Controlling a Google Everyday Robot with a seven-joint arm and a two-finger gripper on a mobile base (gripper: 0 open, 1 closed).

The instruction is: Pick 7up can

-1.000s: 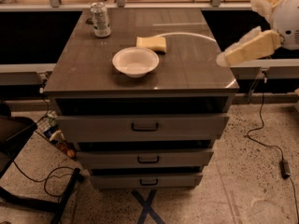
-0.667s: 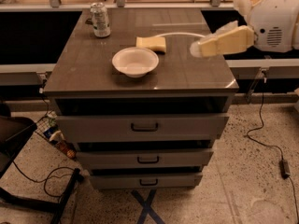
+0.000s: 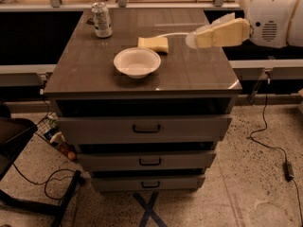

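Observation:
The 7up can (image 3: 101, 19) stands upright at the far left corner of the grey cabinet top (image 3: 94, 70). It is silvery-grey with dark markings. My gripper (image 3: 194, 38) reaches in from the right on a white arm and hovers above the right part of the top. It is well to the right of the can, past the bowl and the sponge. It holds nothing that I can see.
A white bowl (image 3: 137, 62) sits near the middle of the top. A yellow sponge (image 3: 153, 44) lies just behind it. The cabinet has three drawers (image 3: 144, 126) below. A dark chair base (image 3: 19, 141) stands at the lower left, and cables (image 3: 272, 145) run on the floor.
My arm has swung left from beyond the cabinet's right edge to over its right part, closer to the sponge. The can, bowl and sponge have not moved.

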